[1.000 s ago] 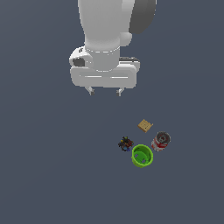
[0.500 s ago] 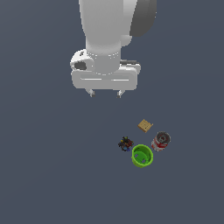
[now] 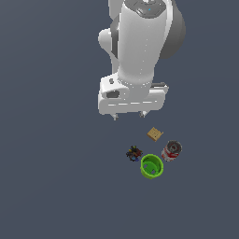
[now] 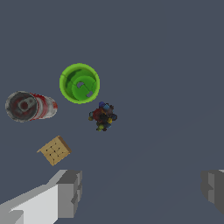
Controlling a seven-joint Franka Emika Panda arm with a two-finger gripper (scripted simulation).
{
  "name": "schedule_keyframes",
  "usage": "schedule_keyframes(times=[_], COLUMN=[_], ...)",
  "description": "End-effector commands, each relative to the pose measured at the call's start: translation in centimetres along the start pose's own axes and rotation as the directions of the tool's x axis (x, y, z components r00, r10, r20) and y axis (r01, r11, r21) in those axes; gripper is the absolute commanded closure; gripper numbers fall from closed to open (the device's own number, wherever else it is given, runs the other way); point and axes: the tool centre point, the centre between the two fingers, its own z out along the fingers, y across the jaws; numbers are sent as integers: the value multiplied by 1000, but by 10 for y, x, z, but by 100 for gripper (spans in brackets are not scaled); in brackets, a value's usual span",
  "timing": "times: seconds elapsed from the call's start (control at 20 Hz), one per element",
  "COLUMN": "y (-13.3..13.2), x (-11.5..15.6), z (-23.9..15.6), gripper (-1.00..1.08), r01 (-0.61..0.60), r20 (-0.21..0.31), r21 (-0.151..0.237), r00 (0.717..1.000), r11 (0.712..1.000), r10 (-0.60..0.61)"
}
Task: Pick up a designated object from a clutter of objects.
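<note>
4 small items sit bunched on the plain dark floor, and the crowding is the hazard. Across the exterior view from its left come the dark knot-like thing (image 3: 134,153), the green cup (image 3: 151,166), the tan square block (image 3: 155,134) and the soup can (image 3: 172,150), the designated object, at the cluster's end toward that view's right. The can appears tilted or on its side, one silver end facing the wrist camera, so it could roll if a fingertip clips it. The cup stands just beside the can, and a finger coming down between them would likely knock the cup or pinch both. The block lies near the can's other flank, apart from it, and could be dragged along. The gripper (image 3: 129,115) hangs above the floor, off toward the exterior view's left of the cluster, its fingers (image 4: 70,192) spread wide with nothing between them. Open floor surrounds the group on every side, with no edge or wall in sight; the freest approach to the can looks to be from the exterior view's right, away from its 3 neighbours.
</note>
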Motion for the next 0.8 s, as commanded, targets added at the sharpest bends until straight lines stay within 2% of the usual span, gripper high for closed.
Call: schedule_keyframes(times=[0.0,0.25,0.5,0.75], y=[-23,-81,-138,-180], x=[13,38,53,58], z=[16,57,96,125], gripper=[-92,-92,-92,-92], r01=[70,233,373,466], r20=[0,-2,-7,-14], r21=[-5,-8,0,11], r00=[998,973,928,885], r11=[998,972,928,885], r10=[-70,-233,-373,-466])
